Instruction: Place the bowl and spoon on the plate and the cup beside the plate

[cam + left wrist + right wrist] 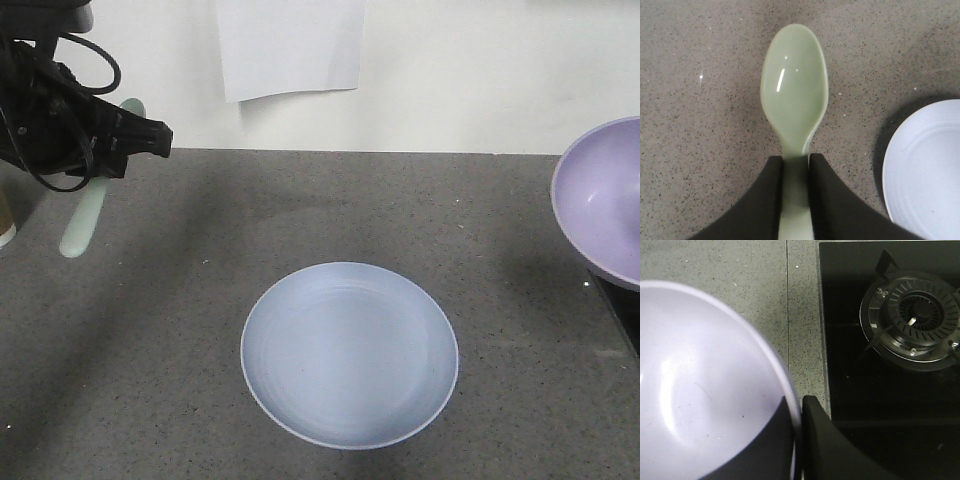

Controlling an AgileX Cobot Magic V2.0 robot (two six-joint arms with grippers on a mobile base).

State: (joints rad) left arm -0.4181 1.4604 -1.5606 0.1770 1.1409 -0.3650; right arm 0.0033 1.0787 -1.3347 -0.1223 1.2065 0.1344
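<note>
The grey tabletop point(500, 230) is biggest, with a black stove point(890, 390) at its right side. The blue plate point(349, 354) lies flat in the middle. The purple bowl point(605, 200) is held up and tilted at the right, with the right claw point(797, 407) clamped on its rim. A bit of the cup point(5, 222) peeks in at the far left. The green spoon point(795, 85) hangs left of the plate, its handle pinched in the left claw point(796, 161).

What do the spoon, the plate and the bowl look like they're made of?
The spoon looks like plastic: pale green, smooth and glossy, with a sharp light streak on its head. The plate is probably plastic too: pale blue, satin, with faint concentric rings and a soft sheen. The bowl also seems plastic: lavender, smooth, thin-rimmed, with a fine scratch inside.
</note>
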